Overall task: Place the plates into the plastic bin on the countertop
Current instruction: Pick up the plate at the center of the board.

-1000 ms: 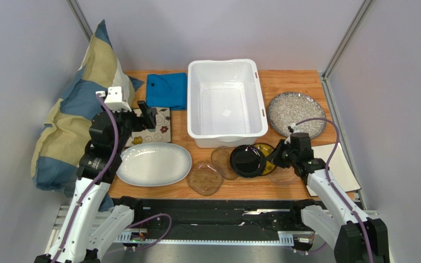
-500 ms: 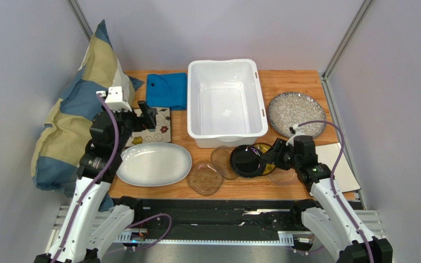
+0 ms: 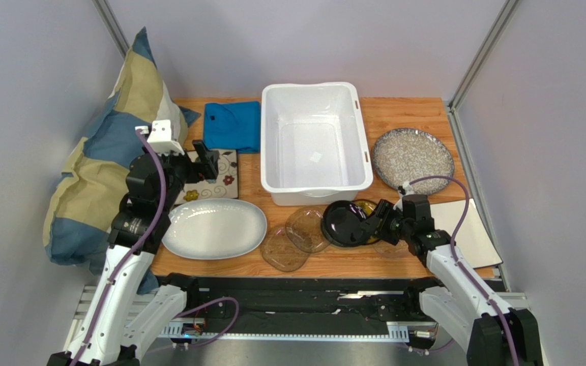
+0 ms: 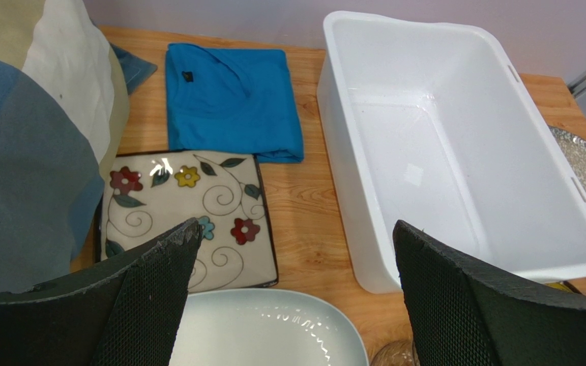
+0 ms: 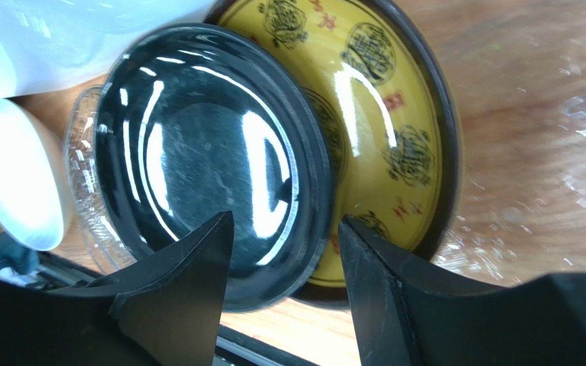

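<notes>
Bases of both arms stand at the near edge of the countertop (image 3: 395,113). The right arm leans forward and inward, stretched low, its wrist turned so that the right gripper (image 3: 374,219) points left into the near row of small plates. Its jaws are parted and straddle the rim of the black plate (image 5: 197,152). One finger is over the glossy inside and the other is outside, over the yellow plate (image 5: 384,107) on which the black one partly lies. A gap shows on each side of the rim, so nothing is clamped. Clear glass plates (image 3: 307,227) overlap just left of the black one. The white oval platter (image 3: 216,227) lies further left in that row, and a plain white square plate (image 3: 478,236) sits at the right edge beside the right forearm.

The left arm rises steeply from its base and bends at the wrist near the platter's left end. It holds the left gripper (image 3: 206,162) above the floral square plate (image 4: 189,206), pointing forward. Its jaws are spread wide, with nothing between them.

Beyond these, the plastic bin (image 3: 313,195) stands mid-counter. The grey-speckled round plate (image 3: 413,158) lies to its right and a folded blue cloth (image 3: 233,126) to its left. A pillow (image 3: 109,152) leans against the left wall. All the plates lie outside the bin.
</notes>
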Tool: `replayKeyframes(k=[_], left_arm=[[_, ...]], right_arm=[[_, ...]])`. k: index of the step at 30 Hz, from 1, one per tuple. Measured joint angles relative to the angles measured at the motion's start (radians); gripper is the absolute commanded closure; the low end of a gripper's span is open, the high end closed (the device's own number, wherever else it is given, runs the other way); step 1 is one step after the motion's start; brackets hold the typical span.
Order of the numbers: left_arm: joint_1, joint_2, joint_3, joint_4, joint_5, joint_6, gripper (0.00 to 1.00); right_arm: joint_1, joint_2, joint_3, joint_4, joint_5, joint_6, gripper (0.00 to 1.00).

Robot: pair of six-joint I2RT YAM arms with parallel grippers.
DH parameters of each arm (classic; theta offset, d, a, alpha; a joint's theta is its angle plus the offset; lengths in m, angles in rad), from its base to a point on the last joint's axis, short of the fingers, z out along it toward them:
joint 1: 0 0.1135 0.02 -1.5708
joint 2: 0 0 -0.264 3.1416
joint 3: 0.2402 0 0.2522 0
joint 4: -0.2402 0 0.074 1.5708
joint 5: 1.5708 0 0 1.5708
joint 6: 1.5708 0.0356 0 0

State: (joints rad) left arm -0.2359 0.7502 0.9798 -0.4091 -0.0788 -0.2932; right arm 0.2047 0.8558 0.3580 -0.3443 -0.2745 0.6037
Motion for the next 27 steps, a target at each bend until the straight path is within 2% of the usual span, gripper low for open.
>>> replayKeyframes(k=[8,22,26,27], left_arm=[[0.0,0.001,0.0,0.0,0.006,-0.002,0.01],[0.0,0.006,0.0,0.0,0.019,-0.015,0.01],[0.0,0.008,0.0,0.0,0.021,-0.016,0.01],[0.0,0.008,0.0,0.0,0.022,-0.016,0.01]], right_arm=[[0.0,0.046,-0.055,0.174,-0.064,0.069,0.39],[0.0,-0.04,-0.148,0.277,-0.081,0.185,0.38],[0.0,-0.037,-0.152,0.286,-0.087,0.199,0.41],[0.0,-0.037,-0.157,0.292,-0.088,0.204,0.46]])
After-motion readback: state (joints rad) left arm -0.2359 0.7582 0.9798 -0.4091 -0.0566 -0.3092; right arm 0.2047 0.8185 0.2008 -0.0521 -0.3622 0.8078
